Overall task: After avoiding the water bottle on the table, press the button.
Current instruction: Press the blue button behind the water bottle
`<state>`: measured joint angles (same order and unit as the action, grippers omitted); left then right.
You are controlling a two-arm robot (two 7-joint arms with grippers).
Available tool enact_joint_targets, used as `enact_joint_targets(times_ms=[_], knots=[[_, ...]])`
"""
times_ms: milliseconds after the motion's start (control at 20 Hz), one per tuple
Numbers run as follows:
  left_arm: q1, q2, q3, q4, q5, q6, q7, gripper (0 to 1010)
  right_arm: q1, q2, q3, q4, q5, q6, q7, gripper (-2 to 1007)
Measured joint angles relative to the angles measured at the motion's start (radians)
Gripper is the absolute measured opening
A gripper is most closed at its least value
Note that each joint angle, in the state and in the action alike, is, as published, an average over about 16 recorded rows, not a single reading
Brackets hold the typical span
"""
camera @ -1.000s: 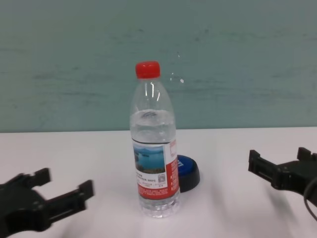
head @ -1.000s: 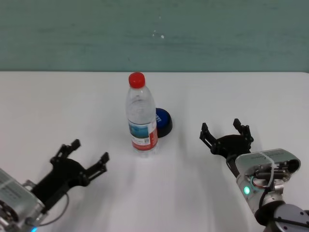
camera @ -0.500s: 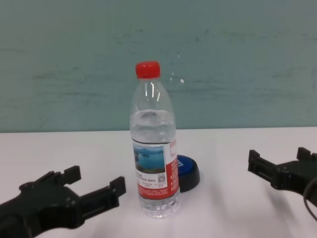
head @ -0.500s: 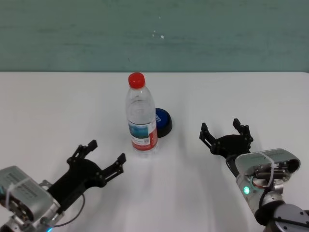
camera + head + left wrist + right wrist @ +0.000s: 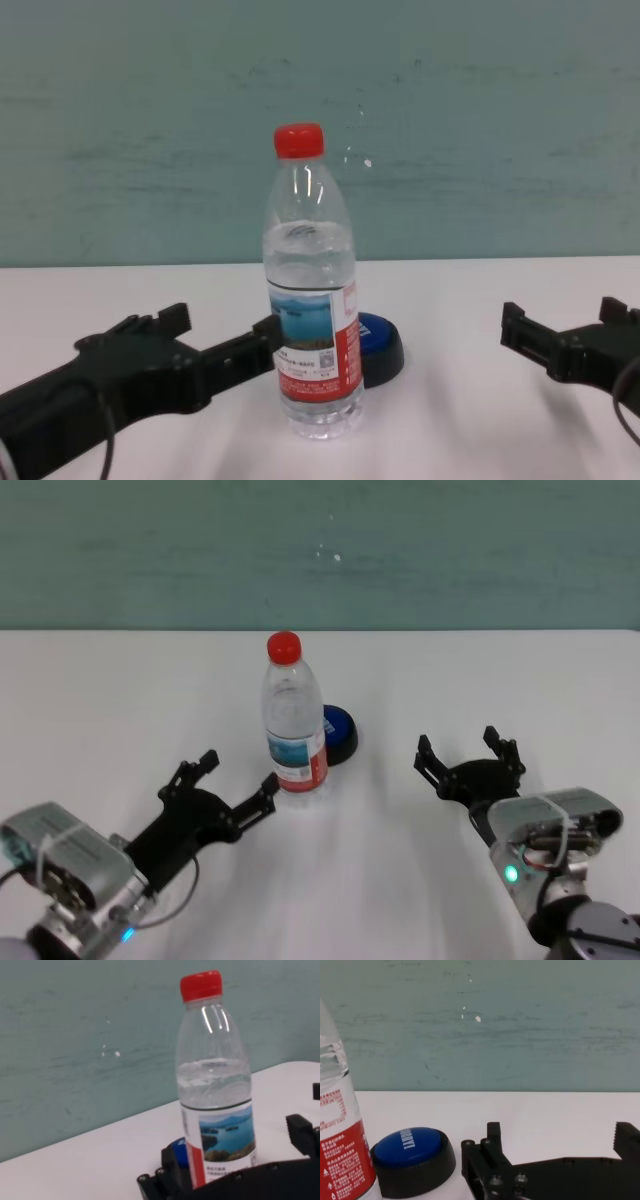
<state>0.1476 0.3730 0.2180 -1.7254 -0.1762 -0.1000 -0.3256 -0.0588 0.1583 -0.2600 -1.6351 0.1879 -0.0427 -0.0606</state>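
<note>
Upright near the middle of the wide plain white table (image 5: 480, 670) stands the tall clear plastic water bottle (image 5: 293, 720) with a red screw cap and a label carrying a blue landscape photo above a red band; it is partly filled with water. Just behind it, at about 1 o'clock from its base, sits the low round button (image 5: 338, 733), a blue domed top on a black base, partly hidden by the bottle in the chest view and apparently touching or almost touching it.

At roughly 8 o'clock from the bottle, the black left gripper (image 5: 236, 782) reaches in with its fingers spread wide; one fingertip (image 5: 268, 783) lies right at the bottle's lower label, and whether it touches cannot be told. From the left wrist view the bottle fills the space directly ahead of the fingers, with the button peeking out behind.

At about 4 o'clock from the button, well apart from it, the black right gripper (image 5: 468, 753) rests low over the table with its fingers also spread, holding nothing.
</note>
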Motion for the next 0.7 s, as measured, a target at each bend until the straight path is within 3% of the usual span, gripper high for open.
enact_joint_targets(times_ms=[700], knots=[[-0.027,-0.018,0.011,0.009,0.006,0.016,0.015,1000,0.0,0.0,0.0,0.0,0.0,0.0,0.0,1004]])
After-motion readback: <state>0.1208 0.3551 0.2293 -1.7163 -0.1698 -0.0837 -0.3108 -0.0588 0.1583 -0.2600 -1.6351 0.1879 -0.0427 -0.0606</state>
